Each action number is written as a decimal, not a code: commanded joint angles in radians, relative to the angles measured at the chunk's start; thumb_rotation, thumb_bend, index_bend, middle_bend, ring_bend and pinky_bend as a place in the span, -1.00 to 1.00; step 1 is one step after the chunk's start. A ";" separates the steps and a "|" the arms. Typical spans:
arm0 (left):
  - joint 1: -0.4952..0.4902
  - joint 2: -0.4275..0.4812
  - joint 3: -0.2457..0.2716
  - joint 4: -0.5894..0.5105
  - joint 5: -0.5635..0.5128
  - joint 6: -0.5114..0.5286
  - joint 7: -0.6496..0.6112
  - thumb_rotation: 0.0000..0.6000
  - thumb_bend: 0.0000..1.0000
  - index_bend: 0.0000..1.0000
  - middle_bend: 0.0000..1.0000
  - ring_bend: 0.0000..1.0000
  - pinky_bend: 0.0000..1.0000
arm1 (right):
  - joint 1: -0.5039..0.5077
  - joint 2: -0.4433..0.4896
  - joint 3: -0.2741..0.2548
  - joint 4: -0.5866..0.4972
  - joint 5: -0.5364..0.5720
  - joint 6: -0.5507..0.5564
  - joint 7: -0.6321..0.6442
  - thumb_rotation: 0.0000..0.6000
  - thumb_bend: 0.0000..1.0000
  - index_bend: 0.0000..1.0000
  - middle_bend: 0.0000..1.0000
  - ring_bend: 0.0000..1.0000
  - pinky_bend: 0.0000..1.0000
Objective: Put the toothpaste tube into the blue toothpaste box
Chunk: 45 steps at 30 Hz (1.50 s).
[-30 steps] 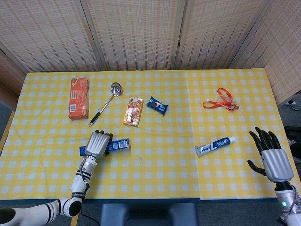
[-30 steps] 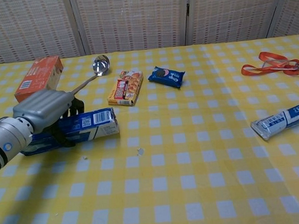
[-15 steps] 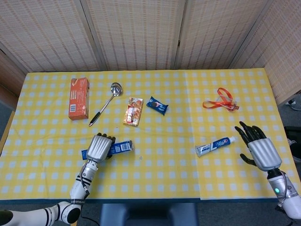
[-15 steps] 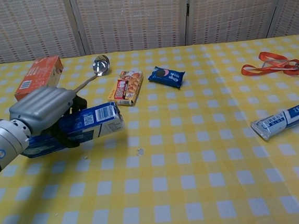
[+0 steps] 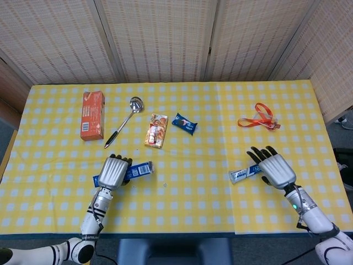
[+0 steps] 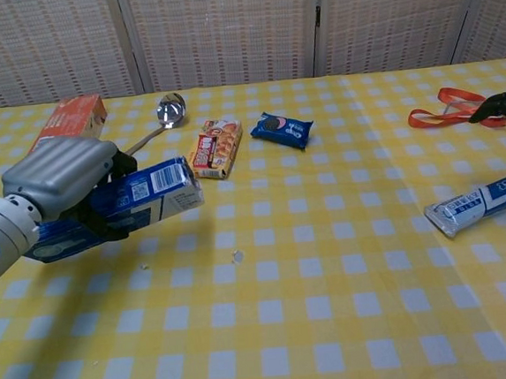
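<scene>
Still flat, blue-white toothpaste tube [image 6: 483,202]

Chest view. My left hand [image 6: 57,176] grips the blue box [image 6: 130,205], raised off the checked tabletop [image 6: 273,312] with its open end tilted up toward the right. The tube [image 6: 483,202] lies at the right edge; above it, the dark fingertips [image 6: 494,108] of my right hand enter the frame over an orange lanyard [image 6: 446,110]. Behind lie an orange box [image 6: 74,116], a ladle [image 6: 165,116], a snack bar pack [image 6: 215,148] and a cookie packet [image 6: 281,129].
</scene>
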 commanded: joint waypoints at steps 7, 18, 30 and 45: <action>0.025 0.028 0.009 -0.031 0.031 0.039 -0.031 1.00 -0.75 0.26 0.33 0.07 -0.03 | 0.037 -0.091 -0.031 0.086 0.008 -0.048 -0.062 1.00 -0.44 -0.46 -0.61 -0.48 -0.67; 0.035 0.043 0.012 -0.037 0.025 0.034 -0.030 1.00 -0.75 0.26 0.33 0.06 -0.04 | 0.048 -0.212 -0.044 0.236 -0.003 -0.014 -0.052 1.00 -0.44 -0.34 -0.51 -0.39 -0.66; 0.041 0.054 0.012 -0.026 0.030 0.030 -0.061 1.00 -0.75 0.26 0.33 0.07 -0.04 | 0.075 -0.277 -0.046 0.303 -0.002 -0.016 -0.038 1.00 -0.44 0.04 -0.21 -0.19 -0.23; 0.065 0.082 0.016 -0.066 0.040 0.058 -0.059 1.00 -0.75 0.27 0.33 0.07 -0.04 | 0.053 -0.225 -0.025 0.231 -0.005 0.105 -0.008 1.00 -0.16 0.54 0.28 0.41 0.41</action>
